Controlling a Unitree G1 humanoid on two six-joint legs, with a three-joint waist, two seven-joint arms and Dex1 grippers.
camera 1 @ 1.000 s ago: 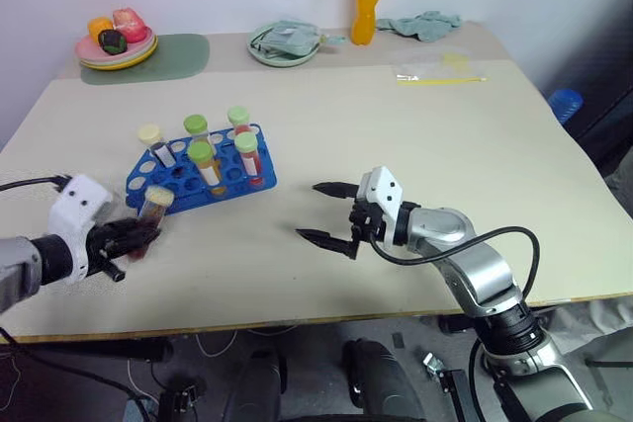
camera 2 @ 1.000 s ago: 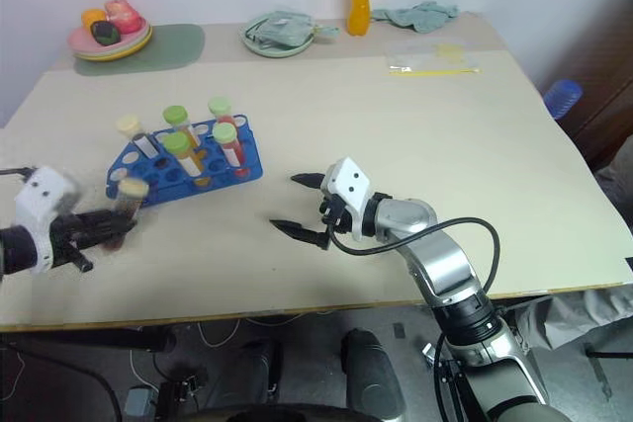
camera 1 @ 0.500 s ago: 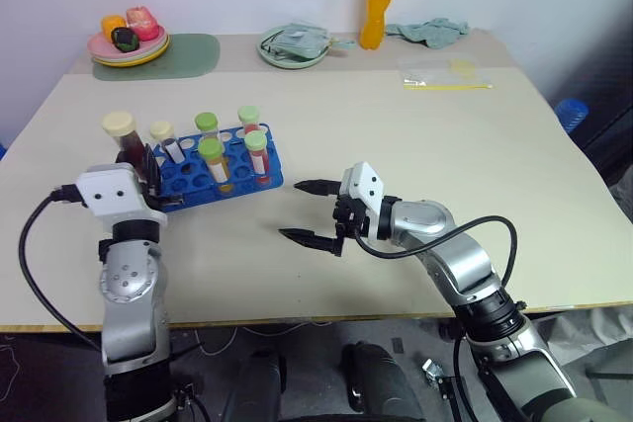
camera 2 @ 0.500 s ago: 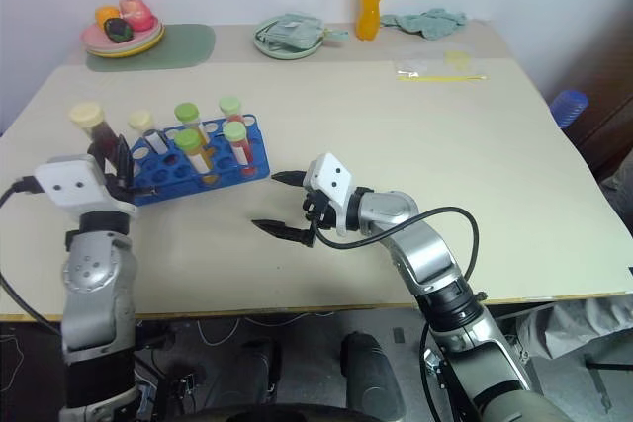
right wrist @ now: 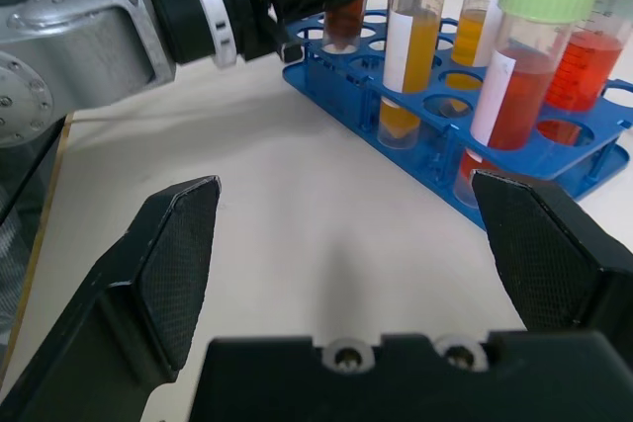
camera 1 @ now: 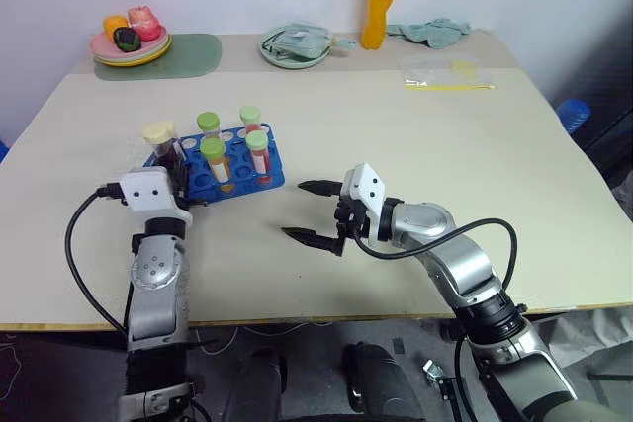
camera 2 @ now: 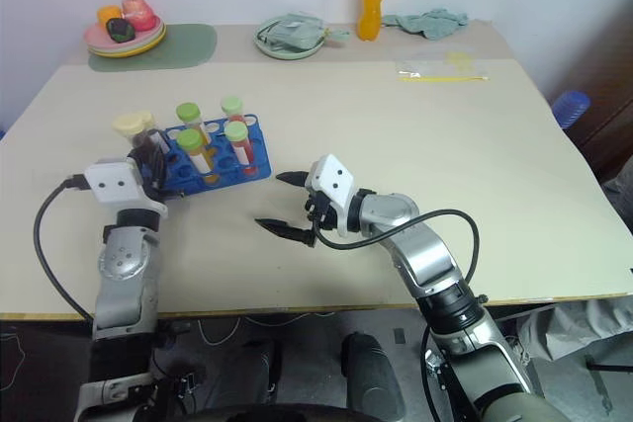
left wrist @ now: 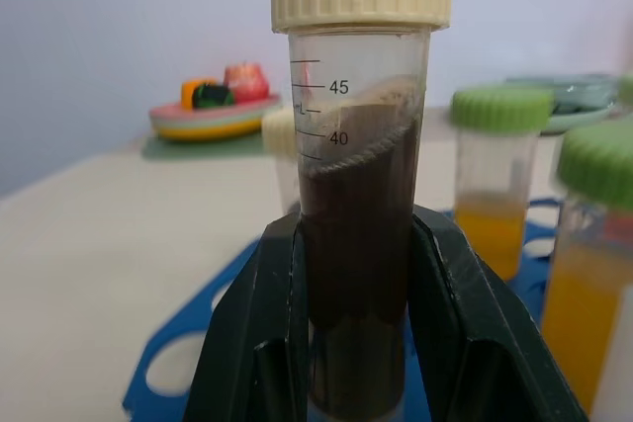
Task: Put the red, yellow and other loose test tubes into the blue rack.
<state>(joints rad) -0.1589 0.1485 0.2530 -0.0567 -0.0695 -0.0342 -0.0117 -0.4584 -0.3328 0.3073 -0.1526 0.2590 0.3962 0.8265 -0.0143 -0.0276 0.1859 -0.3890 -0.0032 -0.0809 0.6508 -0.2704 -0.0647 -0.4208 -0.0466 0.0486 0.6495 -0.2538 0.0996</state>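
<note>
My left gripper (camera 1: 174, 167) is shut on an upright test tube (left wrist: 358, 195) with a cream cap and dark red-brown liquid. The tube (camera 1: 163, 143) stands at the left end of the blue rack (camera 1: 269, 181), its lower end level with the rack's holes (right wrist: 341, 39); I cannot tell whether it is inside one. Several green-capped tubes (camera 1: 257, 150) with orange and red liquid stand in the rack. A second cream-capped tube (left wrist: 281, 145) is partly hidden behind the held one. To the right of the rack my right gripper (camera 1: 296, 211) hovers open over bare table, empty.
Along the back of the table are a plate of toy food (camera 1: 130, 42) on a green mat, a green dish with a cloth (camera 1: 296, 44), an orange bottle (camera 1: 374, 2), a crumpled cloth (camera 1: 431, 28) and a plastic bag (camera 1: 445, 74).
My left gripper has turned the tube from tilted to upright, carried it to the rack's left end, and then lowered it. The right gripper has moved slightly left, toward the rack. The camera has shifted.
</note>
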